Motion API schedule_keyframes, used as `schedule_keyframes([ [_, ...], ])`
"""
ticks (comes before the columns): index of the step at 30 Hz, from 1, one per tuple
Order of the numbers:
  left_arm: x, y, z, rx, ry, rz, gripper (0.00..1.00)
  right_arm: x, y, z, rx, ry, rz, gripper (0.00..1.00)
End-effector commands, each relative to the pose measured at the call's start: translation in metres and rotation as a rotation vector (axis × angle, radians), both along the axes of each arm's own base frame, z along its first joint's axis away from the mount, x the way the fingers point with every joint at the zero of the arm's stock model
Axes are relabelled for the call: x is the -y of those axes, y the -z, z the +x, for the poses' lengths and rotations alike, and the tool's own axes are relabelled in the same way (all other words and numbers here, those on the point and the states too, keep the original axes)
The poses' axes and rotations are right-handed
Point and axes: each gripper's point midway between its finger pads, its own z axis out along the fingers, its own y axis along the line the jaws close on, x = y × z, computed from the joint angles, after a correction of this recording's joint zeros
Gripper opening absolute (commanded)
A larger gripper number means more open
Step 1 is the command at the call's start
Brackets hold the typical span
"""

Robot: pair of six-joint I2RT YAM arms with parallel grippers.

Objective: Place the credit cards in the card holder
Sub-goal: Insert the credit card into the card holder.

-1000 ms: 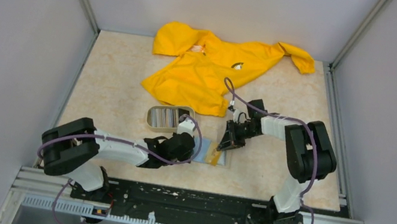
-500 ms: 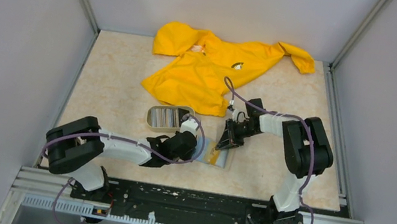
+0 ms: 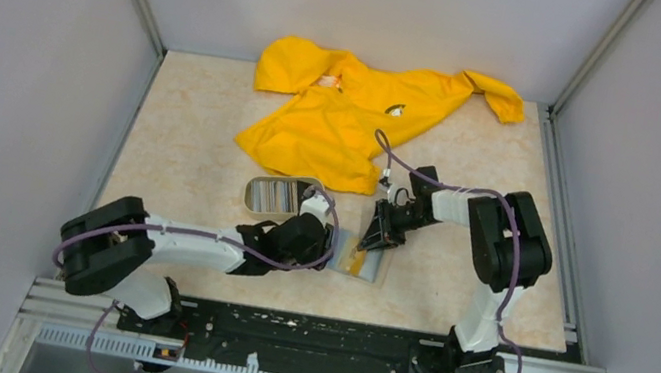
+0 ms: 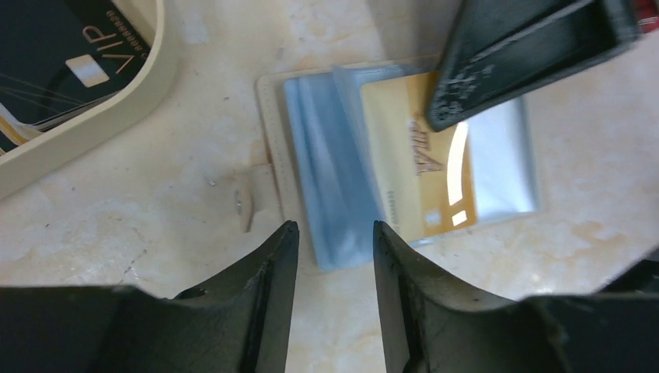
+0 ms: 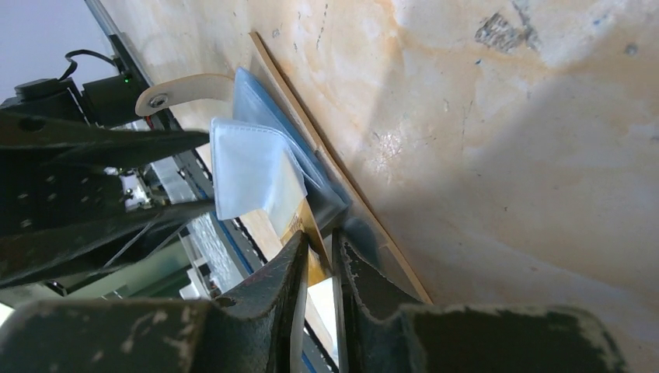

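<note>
Moved: left pincer point(image 4: 332, 227) has spread; now partly open, holding nothing.
Right pincer point(image 5: 320, 245): narrow, straddling gold card point(image 4: 404, 155) edge; whether it grips, cannot tell.
Card holder point(image 4: 272, 116): open flat on surface, just ahead of left pincer.
Remaining credit cards point(image 4: 70, 62): in tray point(image 4: 167, 62), ahead-left; left arm nearer.

The card holder point(image 3: 372, 267) lies open at the centre of the top view, with one credit card point(image 4: 404, 171) in its pocket. The tray point(image 3: 248, 195) holding the other credit cards point(image 3: 274, 195) sits just to its upper left. The jacket point(image 3: 348, 119) lies spread behind both, toward the frame's top.
</note>
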Motion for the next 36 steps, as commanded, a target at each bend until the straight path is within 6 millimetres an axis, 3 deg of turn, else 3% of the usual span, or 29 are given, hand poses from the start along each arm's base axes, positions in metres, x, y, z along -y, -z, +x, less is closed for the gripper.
schedule_keyframes([
  [1,0.021,-0.042,-0.016,-0.016,0.116,-0.15,0.48,0.0,0.001,0.015,0.055,-0.002,0.005,0.17],
  [4,0.044,-0.066,-0.03,-0.038,0.21,-0.281,0.47,0.0,0.0,0.015,0.057,-0.005,0.01,0.18],
  [7,0.063,-0.076,-0.042,-0.088,0.29,-0.343,0.43,0.0,-0.001,0.014,0.059,-0.007,0.01,0.18],
  [17,0.11,-0.046,-0.035,-0.192,0.231,-0.267,0.28,0.001,0.001,0.014,0.057,-0.009,0.006,0.18],
  [24,0.106,-0.009,-0.02,-0.135,0.102,-0.021,0.26,0.001,0.001,0.014,0.056,-0.01,0.008,0.18],
  [36,0.096,0.007,-0.008,-0.06,0.058,0.152,0.28,0.002,0.003,0.014,0.054,-0.012,0.002,0.19],
])
